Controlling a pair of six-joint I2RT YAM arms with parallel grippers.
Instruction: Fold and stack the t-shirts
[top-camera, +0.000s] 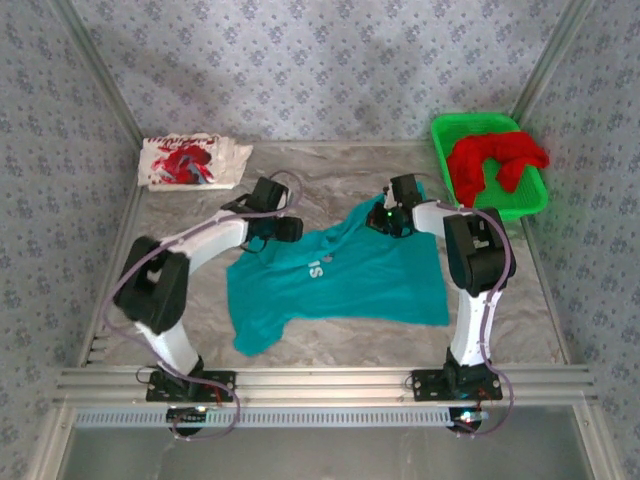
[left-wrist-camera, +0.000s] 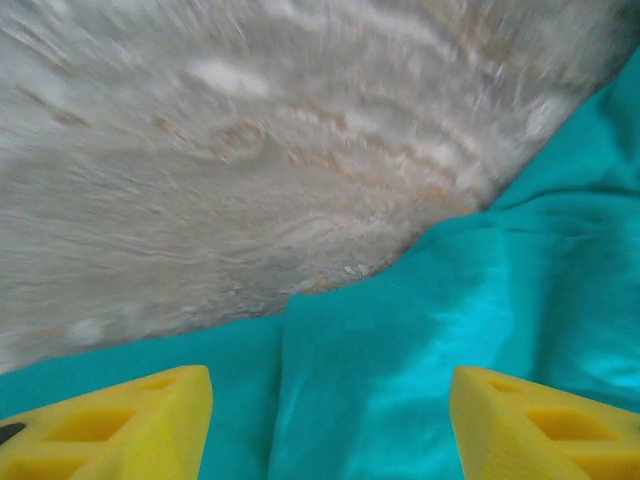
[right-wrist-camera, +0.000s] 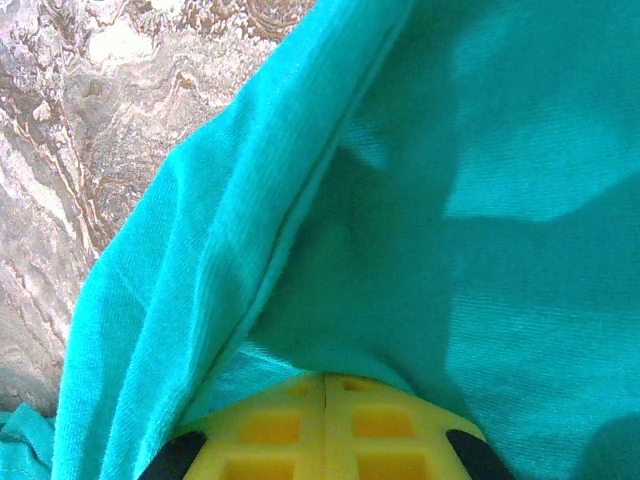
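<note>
Yellow fingers (right-wrist-camera: 270, 430) of the right claw (right-wrist-camera: 325, 385) are squeezed together on a fold of the teal t-shirt (top-camera: 340, 280), pinching its far edge up off the bench (top-camera: 330, 185), I'd guess to keep it taut for a fold. Left claw (left-wrist-camera: 330, 430) hangs wide, nothing in it, over the shirt's left edge. Shirt lies mid-bench between the arms, long axis roughly left-right, one sleeve trailing near-left; straight edge on the right looks like the hem, so neck leftward, probably.
</note>
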